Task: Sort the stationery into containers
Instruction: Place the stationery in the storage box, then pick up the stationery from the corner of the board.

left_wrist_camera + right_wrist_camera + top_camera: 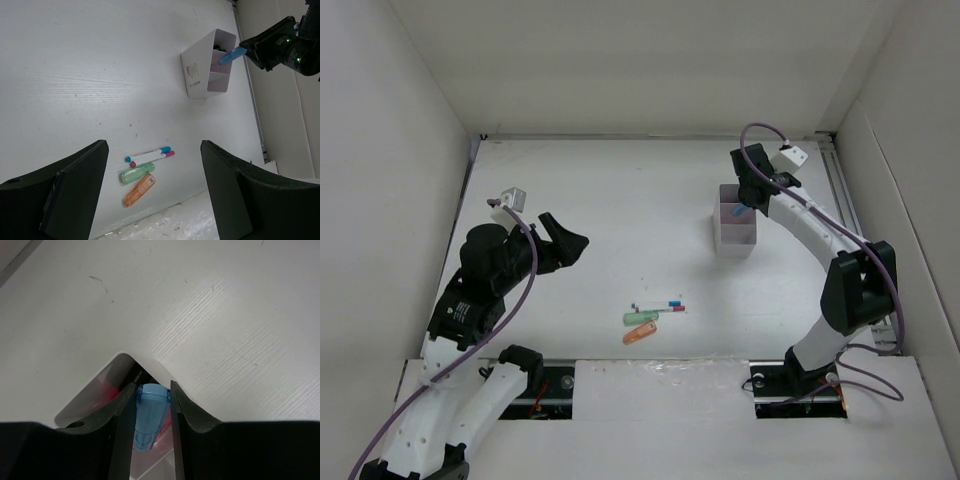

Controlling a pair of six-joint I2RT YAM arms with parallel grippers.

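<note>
My right gripper (pixel 747 207) is shut on a stubby blue marker (pixel 150 412) and holds it over the middle of the white divided box (pixel 736 228); the box (pixel 206 70) and the marker (pixel 231 55) also show in the left wrist view. Something pink lies inside the box (pixel 111 388). On the table lie a white pen with blue caps (pixel 657 303), a white pen with pink caps (pixel 661 310), a green marker (pixel 640 318) and an orange marker (pixel 639 333). My left gripper (pixel 567 243) is open and empty, well left of them.
White walls enclose the table on three sides. A metal rail (pixel 842 195) runs along the right edge behind the right arm. The raised white front ledge (pixel 660 375) lies just near the markers.
</note>
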